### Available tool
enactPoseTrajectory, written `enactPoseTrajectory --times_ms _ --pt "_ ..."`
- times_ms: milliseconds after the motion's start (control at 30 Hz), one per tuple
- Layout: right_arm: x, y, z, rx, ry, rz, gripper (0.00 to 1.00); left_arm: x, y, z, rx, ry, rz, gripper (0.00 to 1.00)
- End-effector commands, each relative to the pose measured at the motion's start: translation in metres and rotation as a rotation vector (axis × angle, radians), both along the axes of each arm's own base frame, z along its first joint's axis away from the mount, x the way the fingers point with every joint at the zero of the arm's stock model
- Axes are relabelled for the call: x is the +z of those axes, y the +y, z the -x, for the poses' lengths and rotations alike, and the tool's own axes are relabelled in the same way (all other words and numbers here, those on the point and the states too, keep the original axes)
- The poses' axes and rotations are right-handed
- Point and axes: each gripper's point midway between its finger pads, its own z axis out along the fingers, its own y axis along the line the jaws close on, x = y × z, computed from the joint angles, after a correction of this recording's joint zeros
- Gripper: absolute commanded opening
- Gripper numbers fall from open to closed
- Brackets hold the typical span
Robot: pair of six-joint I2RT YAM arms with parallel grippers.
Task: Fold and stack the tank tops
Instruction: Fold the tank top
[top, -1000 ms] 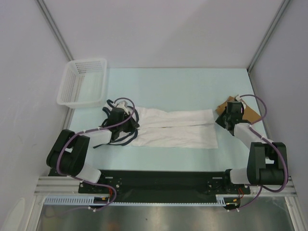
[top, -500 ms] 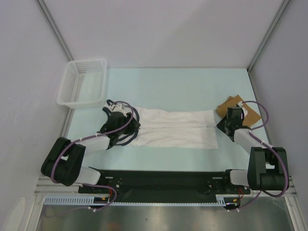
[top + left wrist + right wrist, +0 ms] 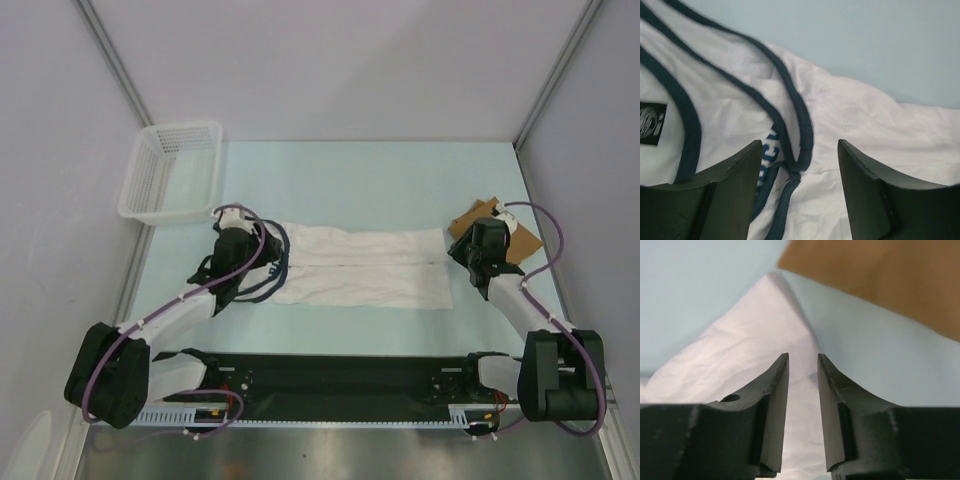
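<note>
L gripper point(image 3: 800, 145) open at 9 o'clock, R gripper point(image 3: 803, 356) part-open at 3, both empty over white tank top point(image 3: 360, 268). Pinch both layers squarely, keep edges aligned for cross-fold.

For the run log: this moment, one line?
left gripper: open over neckline | right gripper: open over hem | white tank top: flat | tan tank top: beside hem

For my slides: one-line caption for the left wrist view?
Open left gripper over the navy-trimmed straps of the white tank top on the table.
</note>
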Motion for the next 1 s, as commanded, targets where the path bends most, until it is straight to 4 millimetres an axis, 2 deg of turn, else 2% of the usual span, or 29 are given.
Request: enactPoseTrajectory --times_ms 0,33,100,167,200,233,300,333,400,433,467,533,633,667,700,733,767,800,833,867,967 --pt "0.046 0.036 -0.036 0.155 -0.145 -0.006 0.33 0.039 -0.024 -0.026 -0.084 -0.061 -0.002 0.67" --pt "0.048 0.046 -0.039 0.182 -0.144 -0.012 0.27 0.043 -0.030 -0.032 -0.107 -0.058 0.007 0.65" --pt "0.052 0.076 -0.050 0.274 -0.145 -0.035 0.23 0.044 -0.050 -0.048 -0.158 -0.031 0.021 0.62" --pt "0.050 0.087 -0.057 0.294 -0.125 -0.046 0.20 0.044 -0.068 -0.054 -0.217 -0.012 0.047 0.61" --pt "0.036 0.088 -0.061 0.285 -0.079 -0.051 0.18 0.053 -0.075 -0.063 -0.225 -0.027 0.057 0.60" --pt "0.040 0.089 -0.068 0.280 -0.083 -0.050 0.17 0.036 -0.082 -0.067 -0.241 0.016 0.052 0.60" --pt "0.032 0.082 -0.075 0.250 -0.060 -0.027 0.16 0.035 -0.089 -0.079 -0.244 0.022 0.066 0.60" --pt "0.026 0.080 -0.081 0.240 -0.043 -0.019 0.15 0.018 -0.093 -0.082 -0.250 0.062 0.059 0.59" --pt "0.021 0.074 -0.088 0.219 -0.033 -0.015 0.13 0.007 -0.096 -0.089 -0.241 0.087 0.061 0.57" --pt "0.009 0.072 -0.091 0.215 -0.006 -0.015 0.11 0.003 -0.097 -0.092 -0.237 0.089 0.066 0.57" --pt "0.008 0.070 -0.096 0.207 -0.004 -0.015 0.10 -0.015 -0.097 -0.093 -0.230 0.125 0.058 0.57" --pt "-0.012 0.062 -0.100 0.183 0.038 -0.014 0.07 -0.029 -0.096 -0.096 -0.209 0.154 0.057 0.57" --pt "-0.026 0.047 -0.107 0.135 0.074 -0.007 0.03 -0.057 -0.088 -0.095 -0.169 0.214 0.057 0.56" --pt "-0.041 0.042 -0.107 0.116 0.107 -0.008 0.01 -0.068 -0.082 -0.096 -0.140 0.241 0.063 0.56" --pt "-0.045 0.039 -0.110 0.098 0.115 -0.007 0.00 -0.076 -0.076 -0.092 -0.123 0.261 0.066 0.55" --pt "-0.051 0.029 -0.113 0.072 0.127 -0.008 0.00 -0.079 -0.072 -0.093 -0.110 0.261 0.077 0.54" --pt "-0.059 0.029 -0.111 0.073 0.160 -0.033 0.00 -0.082 -0.064 -0.094 -0.081 0.265 0.091 0.52" --pt "-0.054 0.025 -0.119 0.063 0.149 -0.031 0.00 -0.088 -0.056 -0.086 -0.061 0.276 0.085 0.52" --pt "-0.050 0.018 -0.124 0.038 0.136 -0.022 0.00 -0.085 -0.053 -0.086 -0.052 0.258 0.091 0.52" --pt "-0.055 0.013 -0.118 0.007 0.175 -0.012 0.00 -0.085 -0.051 -0.083 -0.045 0.256 0.089 0.52" --pt "-0.052 -0.002 -0.119 -0.057 0.208 0.020 0.00 -0.082 -0.048 -0.076 -0.050 0.261 0.078 0.52"
